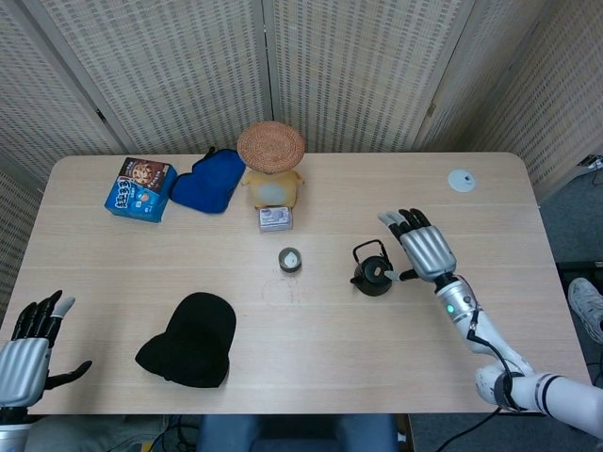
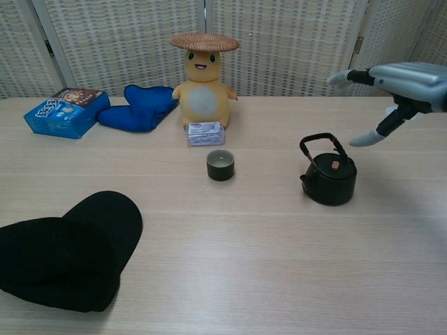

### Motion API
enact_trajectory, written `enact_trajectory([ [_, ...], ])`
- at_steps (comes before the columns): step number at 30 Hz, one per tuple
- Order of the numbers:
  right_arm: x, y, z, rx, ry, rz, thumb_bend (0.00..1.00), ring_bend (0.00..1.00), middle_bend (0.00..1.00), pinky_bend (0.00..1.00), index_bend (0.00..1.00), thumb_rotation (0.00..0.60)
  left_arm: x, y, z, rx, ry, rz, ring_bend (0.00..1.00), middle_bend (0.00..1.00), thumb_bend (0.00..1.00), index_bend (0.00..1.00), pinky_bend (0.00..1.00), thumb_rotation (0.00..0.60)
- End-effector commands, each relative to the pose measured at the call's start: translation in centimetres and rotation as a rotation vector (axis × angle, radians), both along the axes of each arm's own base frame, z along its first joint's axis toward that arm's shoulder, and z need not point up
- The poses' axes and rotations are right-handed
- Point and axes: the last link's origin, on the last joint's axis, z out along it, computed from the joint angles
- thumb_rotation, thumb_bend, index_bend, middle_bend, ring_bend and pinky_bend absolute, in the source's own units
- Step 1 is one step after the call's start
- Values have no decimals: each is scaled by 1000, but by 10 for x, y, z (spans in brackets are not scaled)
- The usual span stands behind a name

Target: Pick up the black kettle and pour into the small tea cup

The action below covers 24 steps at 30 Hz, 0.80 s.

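Observation:
The black kettle (image 1: 373, 271) (image 2: 329, 176) stands upright on the table, right of centre, its handle raised and its spout toward the cup. The small dark tea cup (image 1: 290, 260) (image 2: 221, 165) sits to its left. My right hand (image 1: 424, 246) (image 2: 395, 86) hovers to the right of the kettle and above it, fingers spread, holding nothing. My left hand (image 1: 28, 346) hangs off the table's front left corner, fingers apart and empty; the chest view does not show it.
A black cap (image 1: 191, 340) (image 2: 64, 249) lies front left. At the back stand a yellow toy with a straw hat (image 1: 271, 165) (image 2: 204, 80), a small box (image 1: 276, 218), a blue cloth (image 1: 210, 180) and a blue snack box (image 1: 140, 188). A white disc (image 1: 461, 181) lies back right.

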Motion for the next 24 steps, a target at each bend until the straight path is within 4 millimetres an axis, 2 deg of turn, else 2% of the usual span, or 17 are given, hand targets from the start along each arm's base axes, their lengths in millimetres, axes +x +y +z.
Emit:
enact_trajectory([
  [1, -18, 29, 28, -100, -8, -20, 0, 58, 123, 90, 92, 478, 2, 3, -1, -2, -4, -8, 45, 0, 94, 89, 0, 600],
  [4, -30, 53, 44, -140, -17, -50, 0, 58, 129, 90, 92, 502, 4, 6, -3, -4, -5, -18, 45, 0, 94, 89, 0, 600],
  [13, -64, 121, 83, -229, -44, -152, 0, 58, 157, 90, 91, 503, 12, 21, -7, -1, 0, -47, 45, 0, 94, 89, 0, 600],
  [18, -77, 149, 91, -262, -56, -192, 0, 58, 175, 90, 91, 509, 18, 27, -10, -1, -10, -68, 45, 0, 94, 89, 0, 600],
  [24, -82, 166, 91, -273, -78, -219, 0, 58, 181, 90, 92, 518, 21, 31, -13, -8, -12, -79, 45, 0, 94, 89, 0, 600],
])
